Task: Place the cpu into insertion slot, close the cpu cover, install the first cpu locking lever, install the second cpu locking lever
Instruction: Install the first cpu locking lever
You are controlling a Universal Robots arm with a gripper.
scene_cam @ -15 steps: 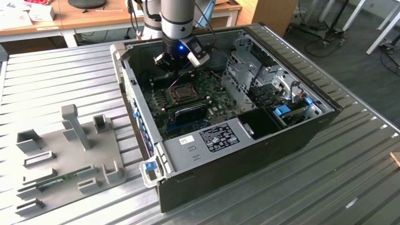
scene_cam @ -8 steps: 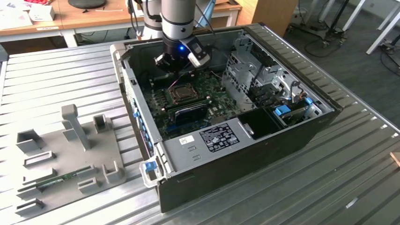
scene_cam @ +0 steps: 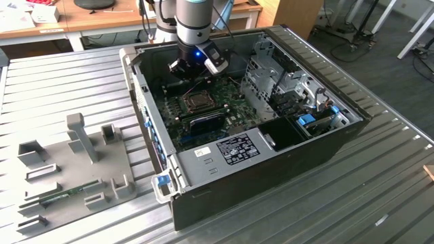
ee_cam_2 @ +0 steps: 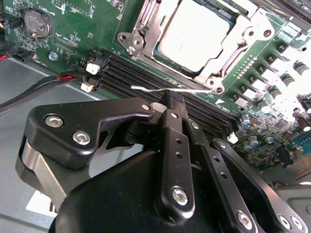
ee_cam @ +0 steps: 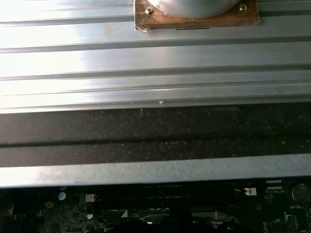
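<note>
cpu (ee_cam_2: 194, 36) seated in insertion slot (scene_cam: 200, 101), cpu cover (ee_cam_2: 141, 29) down. Looks like the lever step: gripper (ee_cam_2: 174, 99) fingers closed together, tip at thin locking lever (ee_cam_2: 150, 89) beside the socket. Lever looks unlatched and needs pushing down to latch.

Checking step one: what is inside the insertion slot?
The cpu lies inside the insertion slot, pale top showing, the cpu cover framing its edges. The slot's contacts beneath the cpu are covered and cannot be seen.
</note>
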